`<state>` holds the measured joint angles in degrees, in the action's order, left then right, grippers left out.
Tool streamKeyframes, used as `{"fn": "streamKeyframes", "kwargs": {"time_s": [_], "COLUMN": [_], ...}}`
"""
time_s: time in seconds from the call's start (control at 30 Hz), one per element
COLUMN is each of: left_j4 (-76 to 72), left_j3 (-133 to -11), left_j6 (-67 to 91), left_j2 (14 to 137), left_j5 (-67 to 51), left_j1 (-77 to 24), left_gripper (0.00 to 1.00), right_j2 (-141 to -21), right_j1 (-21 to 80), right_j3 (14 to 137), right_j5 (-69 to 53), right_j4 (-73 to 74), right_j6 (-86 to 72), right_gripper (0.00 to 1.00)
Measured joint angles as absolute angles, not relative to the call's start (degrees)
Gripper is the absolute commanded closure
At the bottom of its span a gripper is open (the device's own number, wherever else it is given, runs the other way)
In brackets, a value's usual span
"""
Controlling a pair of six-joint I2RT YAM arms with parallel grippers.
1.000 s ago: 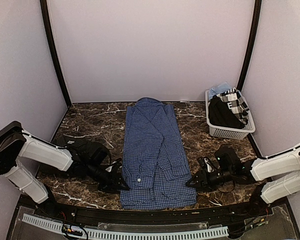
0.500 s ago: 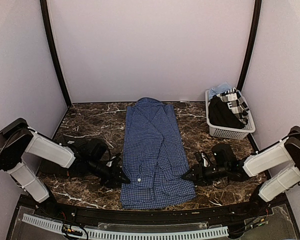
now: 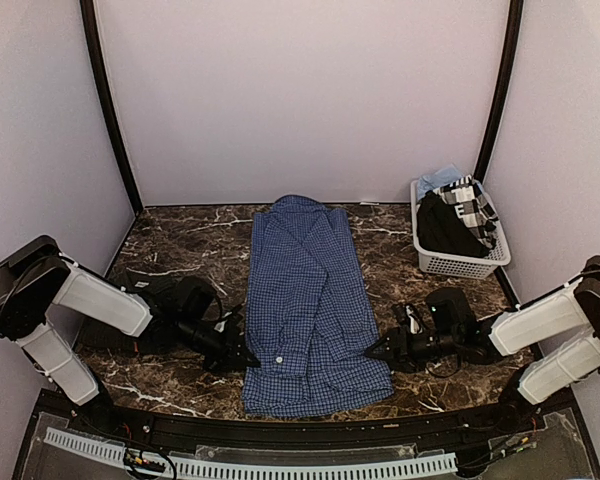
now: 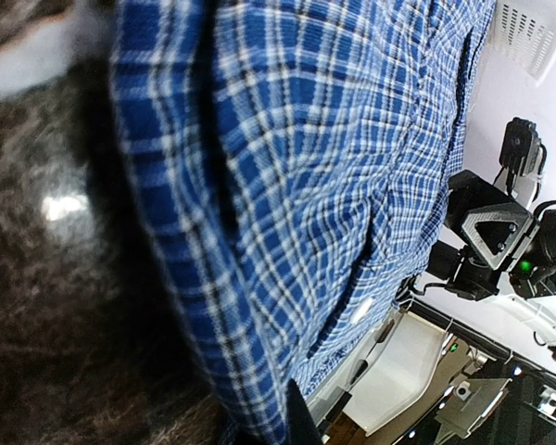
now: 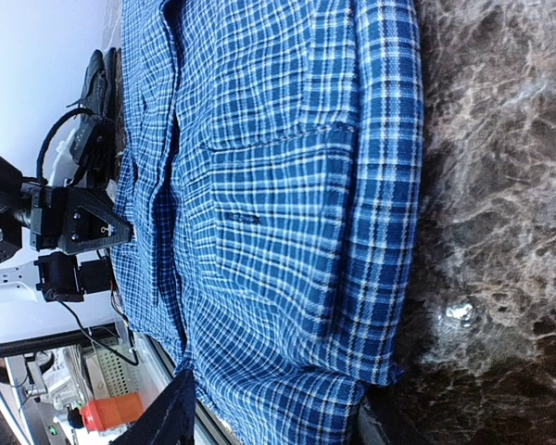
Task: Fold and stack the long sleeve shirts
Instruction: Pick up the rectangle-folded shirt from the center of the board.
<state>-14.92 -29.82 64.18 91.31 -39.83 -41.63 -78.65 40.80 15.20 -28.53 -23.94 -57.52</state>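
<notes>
Top external: shirt [image 3: 305, 300] lies flat mid-bench [image 3: 180, 235], looks soft and limp, so pinch near hem corners; left gripper [image 3: 242, 357] jaws together at its edge, right gripper [image 3: 375, 352] jaws apart.

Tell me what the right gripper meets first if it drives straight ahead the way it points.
The blue checked shirt: the right gripper points left at its folded right edge, with the fingertips close beside it, so contact would likely come almost at once.
</notes>
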Motion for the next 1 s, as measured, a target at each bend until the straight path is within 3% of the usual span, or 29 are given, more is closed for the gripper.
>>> {"fn": "streamKeyframes", "kwargs": {"time_s": [1.0], "left_j4": [-11.46], "left_j3": [-26.00], "left_j6": [62.48], "left_j2": [85.60], "left_j5": [-41.58], "left_j1": [-38.98], "left_gripper": [1.00], "right_j2": [-72.14], "right_j1": [43.86], "right_j3": [12.47], "right_j5": [-25.47], "right_j4": [-20.10], "right_j6": [-58.85], "right_gripper": [0.44]}}
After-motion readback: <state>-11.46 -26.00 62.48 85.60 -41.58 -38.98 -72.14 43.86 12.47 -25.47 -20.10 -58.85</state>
